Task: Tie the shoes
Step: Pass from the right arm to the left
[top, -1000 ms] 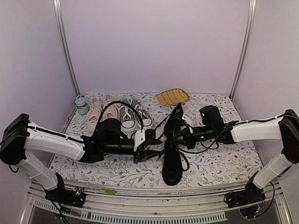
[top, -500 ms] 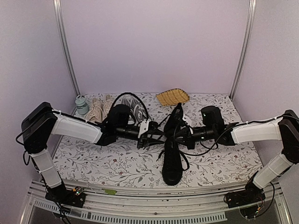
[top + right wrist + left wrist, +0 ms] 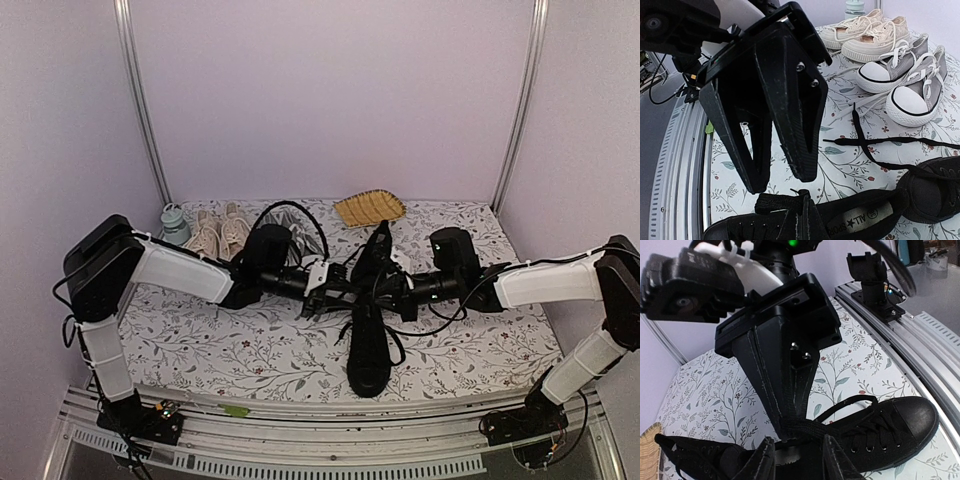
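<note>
Two black shoes (image 3: pixel 368 340) beneath right gripper (image 3: pixel 790 426) pinching lace (image 3: pixel 775 202); left gripper (image 3: pixel 781 180) spread just beside.

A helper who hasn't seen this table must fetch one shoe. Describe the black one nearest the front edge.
On the flowered table, look at the middle, between the left arm and the right arm. The shoe lies there, toe toward the front edge. It is black all over, sole included, unlike the beige pair at the back left, and nearer than the other black shoe.
</note>
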{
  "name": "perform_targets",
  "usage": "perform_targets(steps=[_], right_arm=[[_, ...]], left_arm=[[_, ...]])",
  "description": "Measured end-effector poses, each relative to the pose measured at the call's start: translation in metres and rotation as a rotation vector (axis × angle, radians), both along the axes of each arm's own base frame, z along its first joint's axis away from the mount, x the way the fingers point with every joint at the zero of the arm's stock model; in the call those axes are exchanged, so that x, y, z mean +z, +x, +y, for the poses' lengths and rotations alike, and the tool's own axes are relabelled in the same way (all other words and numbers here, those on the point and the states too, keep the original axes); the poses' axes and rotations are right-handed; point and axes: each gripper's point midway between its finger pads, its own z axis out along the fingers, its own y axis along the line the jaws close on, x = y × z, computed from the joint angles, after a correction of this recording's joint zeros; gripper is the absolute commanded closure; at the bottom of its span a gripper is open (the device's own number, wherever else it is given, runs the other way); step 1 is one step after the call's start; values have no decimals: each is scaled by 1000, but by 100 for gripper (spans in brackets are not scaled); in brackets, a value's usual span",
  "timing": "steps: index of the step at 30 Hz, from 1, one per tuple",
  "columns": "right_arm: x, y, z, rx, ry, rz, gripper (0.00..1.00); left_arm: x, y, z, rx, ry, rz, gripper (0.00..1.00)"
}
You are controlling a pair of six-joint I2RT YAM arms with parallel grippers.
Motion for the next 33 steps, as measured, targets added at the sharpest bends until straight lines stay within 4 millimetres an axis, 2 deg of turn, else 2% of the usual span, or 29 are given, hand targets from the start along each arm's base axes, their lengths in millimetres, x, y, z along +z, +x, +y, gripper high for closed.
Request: perform_targets(steps=[8,12,20,27,33], right_arm=[[-2,-3,1,18,1,5,99],[-3,-2,2,23,-2,1,99],[-3,0,3,25,-2,-4,99],[-3,0,3,25,-3,-5,99],[-2,1,4,26,-4,-6,99]], left_arm=[[-11,6,-4,28,18,4,67],[-9,9,-6,46,14,-9,67],[-4,9,-10,48,3,-13,73],[-6,1,-12,21,9,-3,61],[-11,-4,-10,0,30,14,60]])
